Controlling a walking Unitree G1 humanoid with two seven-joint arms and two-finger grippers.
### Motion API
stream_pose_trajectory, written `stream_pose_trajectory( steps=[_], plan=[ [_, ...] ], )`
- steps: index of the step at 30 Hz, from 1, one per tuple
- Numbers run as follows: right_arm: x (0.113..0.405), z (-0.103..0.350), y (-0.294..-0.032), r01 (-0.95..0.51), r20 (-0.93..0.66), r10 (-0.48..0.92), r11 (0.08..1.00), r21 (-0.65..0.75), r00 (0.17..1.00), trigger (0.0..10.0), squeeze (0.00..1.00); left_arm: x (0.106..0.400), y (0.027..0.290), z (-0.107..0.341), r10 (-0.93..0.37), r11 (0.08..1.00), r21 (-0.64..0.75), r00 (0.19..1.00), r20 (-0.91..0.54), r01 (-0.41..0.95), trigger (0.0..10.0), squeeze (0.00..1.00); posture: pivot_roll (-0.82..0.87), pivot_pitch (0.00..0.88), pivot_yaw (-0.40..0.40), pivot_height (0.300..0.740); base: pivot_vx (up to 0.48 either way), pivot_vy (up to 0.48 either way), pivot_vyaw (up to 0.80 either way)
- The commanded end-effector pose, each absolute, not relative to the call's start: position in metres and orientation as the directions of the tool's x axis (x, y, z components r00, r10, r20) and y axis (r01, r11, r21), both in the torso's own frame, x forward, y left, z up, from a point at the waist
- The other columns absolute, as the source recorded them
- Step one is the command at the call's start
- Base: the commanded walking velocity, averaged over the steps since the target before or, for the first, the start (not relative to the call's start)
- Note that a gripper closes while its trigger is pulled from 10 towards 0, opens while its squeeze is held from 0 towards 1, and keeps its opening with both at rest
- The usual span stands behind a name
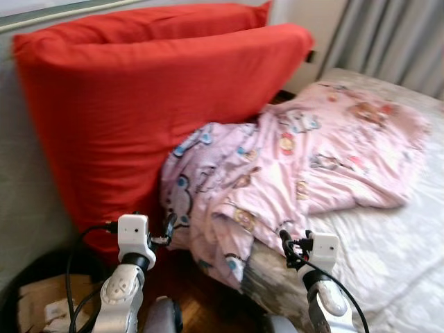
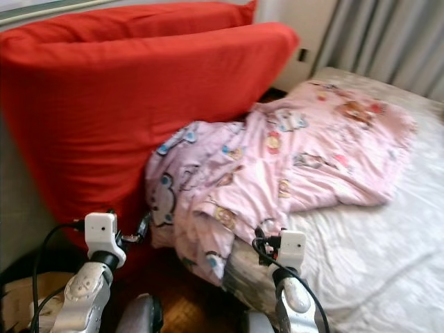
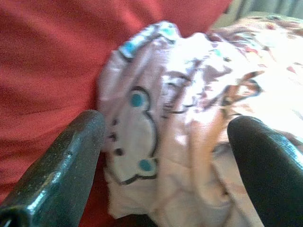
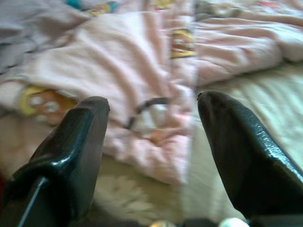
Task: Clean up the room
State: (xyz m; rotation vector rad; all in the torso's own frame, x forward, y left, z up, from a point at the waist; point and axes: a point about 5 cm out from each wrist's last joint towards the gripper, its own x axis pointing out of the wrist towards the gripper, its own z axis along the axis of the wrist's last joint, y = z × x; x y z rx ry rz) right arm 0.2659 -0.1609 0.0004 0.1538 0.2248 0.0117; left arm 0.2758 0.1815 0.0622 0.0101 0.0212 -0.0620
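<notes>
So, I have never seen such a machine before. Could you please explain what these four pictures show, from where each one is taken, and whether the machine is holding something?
This is a walking humanoid robot with two silver arms, each ending in a gripper of two black fingers. The two wide pictures come from a stereo camera in its head, looking down at a bed. A pink cartoon-print blanket lies crumpled on the bed, against a big red cushion.

The two close pictures come from cameras on the wrists. The left gripper and the right gripper both point at the blanket with fingers spread open. Neither holds anything.
</notes>
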Motion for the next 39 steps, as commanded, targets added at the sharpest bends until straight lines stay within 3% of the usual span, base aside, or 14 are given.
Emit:
stream_pose_trajectory(
  steps=[1,13,39],
  plan=[
    [0.2682,0.0035,-0.1605,0.009,-0.211,0.024,0.988,0.155,0.977,10.0,0.00,0.2751,0.1821,0.0609,-0.061,0.998,0.007,0.998,-0.035,0.061,10.0,0.00,-0.02,0.063,-0.059,0.624,0.000,0.000,0.00],
    [0.2704,0.0086,-0.1567,0.000,-0.193,0.030,0.988,0.156,0.981,10.0,0.00,0.2754,0.1824,0.0612,-0.061,0.998,0.011,0.997,-0.036,0.062,10.0,0.00,-0.02,0.063,-0.059,0.624,0.000,0.000,0.00],
    [0.2677,0.0003,-0.1578,-0.006,-0.242,0.044,0.988,0.156,0.969,10.0,0.00,0.2759,0.1830,0.0613,-0.061,0.998,0.014,0.997,-0.037,0.061,10.0,0.00,-0.01,0.064,-0.057,0.624,0.298,0.000,0.00]
  ],
)
